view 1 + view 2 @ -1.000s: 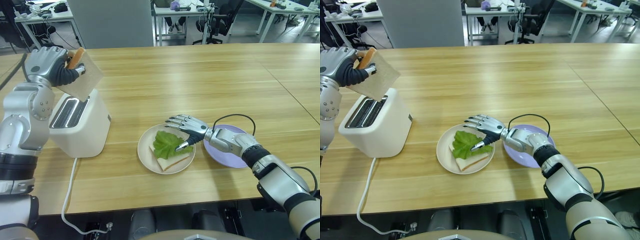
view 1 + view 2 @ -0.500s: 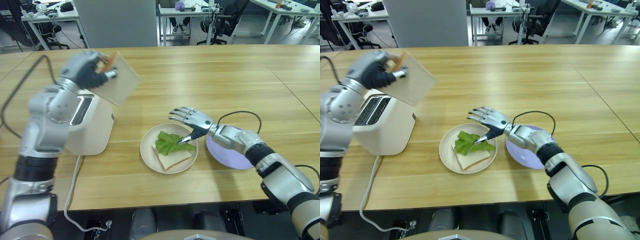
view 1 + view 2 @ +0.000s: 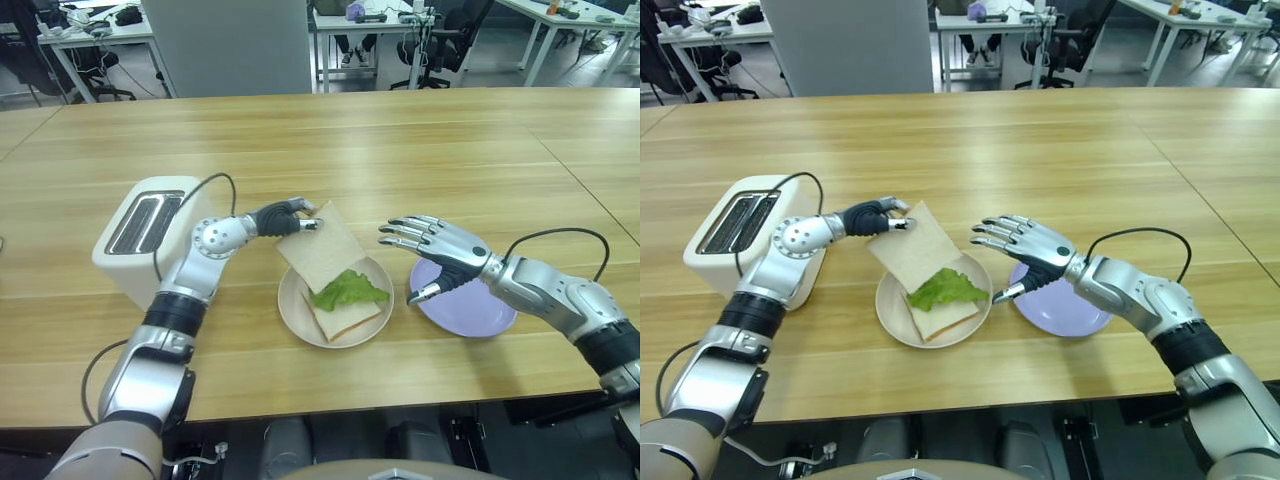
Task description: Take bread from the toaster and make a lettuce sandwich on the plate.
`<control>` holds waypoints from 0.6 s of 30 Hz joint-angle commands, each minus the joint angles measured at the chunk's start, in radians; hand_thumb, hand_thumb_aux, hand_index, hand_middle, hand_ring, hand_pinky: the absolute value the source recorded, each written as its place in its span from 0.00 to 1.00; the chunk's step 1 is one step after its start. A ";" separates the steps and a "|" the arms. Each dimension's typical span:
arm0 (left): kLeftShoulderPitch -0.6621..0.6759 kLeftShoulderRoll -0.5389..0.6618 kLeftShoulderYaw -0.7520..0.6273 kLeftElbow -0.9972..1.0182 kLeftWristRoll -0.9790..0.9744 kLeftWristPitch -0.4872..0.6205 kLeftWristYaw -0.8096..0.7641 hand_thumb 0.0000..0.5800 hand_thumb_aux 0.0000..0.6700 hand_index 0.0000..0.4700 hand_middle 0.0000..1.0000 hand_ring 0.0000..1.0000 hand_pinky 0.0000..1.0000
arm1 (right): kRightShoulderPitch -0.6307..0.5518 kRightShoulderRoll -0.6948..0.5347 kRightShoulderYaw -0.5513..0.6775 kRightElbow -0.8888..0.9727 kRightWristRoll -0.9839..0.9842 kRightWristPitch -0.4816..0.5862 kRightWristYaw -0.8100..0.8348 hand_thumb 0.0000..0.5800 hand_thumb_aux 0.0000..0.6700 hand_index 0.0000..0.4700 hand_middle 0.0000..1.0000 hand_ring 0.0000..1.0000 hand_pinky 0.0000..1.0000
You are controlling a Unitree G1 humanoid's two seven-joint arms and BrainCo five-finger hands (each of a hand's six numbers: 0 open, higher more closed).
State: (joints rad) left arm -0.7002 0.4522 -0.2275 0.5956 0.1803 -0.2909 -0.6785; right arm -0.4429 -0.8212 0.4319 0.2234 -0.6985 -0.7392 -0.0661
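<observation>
**Top slice (image 3: 320, 245) poised over the cream plate (image 3: 293, 316)**
Left hand (image 3: 285, 217) clamps it, tilted above the plate's far-left rim; right hand (image 3: 437, 252), splayed and empty, hovers right of the plate. Next, likely: lay it flat on the lettuce (image 3: 348, 290).

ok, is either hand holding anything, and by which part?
Left hand pinches the bread slice at its far edge near the corner, tilted over the lettuce on the plate. Right hand is open and holds nothing.

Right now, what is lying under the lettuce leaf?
A bread slice on the plate; a wide strip along its near side shows, the rest is hidden by the lettuce and the slice above. The left hand holds a second slice tilted over the far side.
</observation>
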 commanded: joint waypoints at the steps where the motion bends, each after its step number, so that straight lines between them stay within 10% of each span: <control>1: -0.036 -0.040 -0.041 0.119 0.021 -0.029 -0.032 1.00 1.00 0.98 1.00 1.00 1.00 | 0.050 0.017 -0.014 -0.078 0.047 0.000 0.095 0.00 0.00 0.00 0.00 0.00 0.00; 18: -0.120 -0.146 -0.108 0.444 0.074 0.003 -0.108 1.00 1.00 0.98 1.00 1.00 1.00 | 0.071 0.183 0.042 -0.007 0.006 -0.014 0.232 0.00 0.00 0.00 0.00 0.00 0.00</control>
State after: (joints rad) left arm -0.8032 0.3101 -0.3215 0.9931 0.2225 -0.2941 -0.7973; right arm -0.3698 -0.6445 0.4557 0.1850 -0.6772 -0.7497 0.1403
